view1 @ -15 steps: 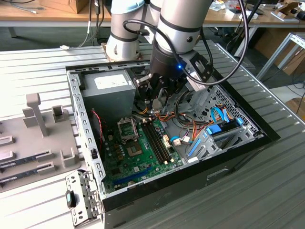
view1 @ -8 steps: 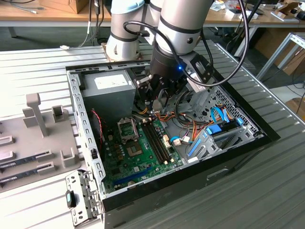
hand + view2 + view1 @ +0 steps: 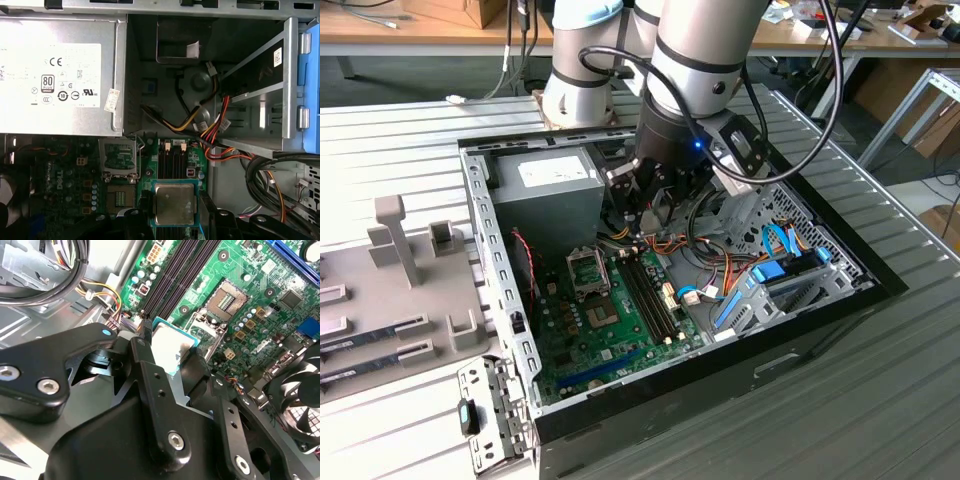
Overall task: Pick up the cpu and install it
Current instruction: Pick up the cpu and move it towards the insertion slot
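The cpu [image 3: 174,204] hangs face-up in the pincer [image 3: 167,356], whose two black fingers [image 3: 144,210] are closed in on opposite edges of the chip with nothing else between them. In both wrist views the chip sits above the memory slots [image 3: 172,152], beside the socket [image 3: 120,200] and not over it. The socket lies open, its contact field bare, and its hinged bracket [image 3: 119,155] stands tipped up along one side. My main worry is alignment. If the chip comes down shifted or slightly turned against the socket frame, it could land on the contacts crooked and bend them, or catch a corner on the frame and tilt. The grip is only on thin edges, so a knock could make the chip slip or twist in the fingers. The raised bracket is close enough that a finger or the chip could strike it on the way across. The bundle of orange, red and yellow cables [image 3: 212,132] runs near the pincer body and could snag it inside the open case [image 3: 500,300]. The power supply [image 3: 55,70] walls in one side, leaving little room. The case rests on the ribbed tabletop [image 3: 880,400].
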`<state>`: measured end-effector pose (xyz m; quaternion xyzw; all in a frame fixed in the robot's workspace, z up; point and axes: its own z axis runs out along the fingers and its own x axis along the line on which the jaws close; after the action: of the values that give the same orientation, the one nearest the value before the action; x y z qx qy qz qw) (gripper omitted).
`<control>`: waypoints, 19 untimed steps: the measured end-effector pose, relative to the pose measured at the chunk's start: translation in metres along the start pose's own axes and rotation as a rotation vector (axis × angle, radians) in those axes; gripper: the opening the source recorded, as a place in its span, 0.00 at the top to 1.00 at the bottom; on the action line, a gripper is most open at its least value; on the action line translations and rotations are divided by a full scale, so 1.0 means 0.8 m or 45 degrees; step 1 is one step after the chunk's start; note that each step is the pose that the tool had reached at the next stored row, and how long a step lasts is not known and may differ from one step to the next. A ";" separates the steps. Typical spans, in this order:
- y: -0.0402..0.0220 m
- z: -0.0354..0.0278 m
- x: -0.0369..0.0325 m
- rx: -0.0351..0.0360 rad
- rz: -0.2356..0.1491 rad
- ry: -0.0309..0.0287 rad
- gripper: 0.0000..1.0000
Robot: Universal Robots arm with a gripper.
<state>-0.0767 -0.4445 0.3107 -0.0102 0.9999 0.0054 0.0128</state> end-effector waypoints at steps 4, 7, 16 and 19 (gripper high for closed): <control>-0.0008 0.0006 0.0003 0.0000 0.000 0.0001 0.53; -0.0013 0.0011 0.0005 0.0000 0.000 0.0001 0.53; -0.0030 0.0026 0.0012 0.0000 0.000 0.0000 0.53; -0.0034 0.0031 0.0014 -0.0001 0.000 0.0000 0.53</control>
<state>-0.0777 -0.4473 0.3082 -0.0102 0.9999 0.0055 0.0128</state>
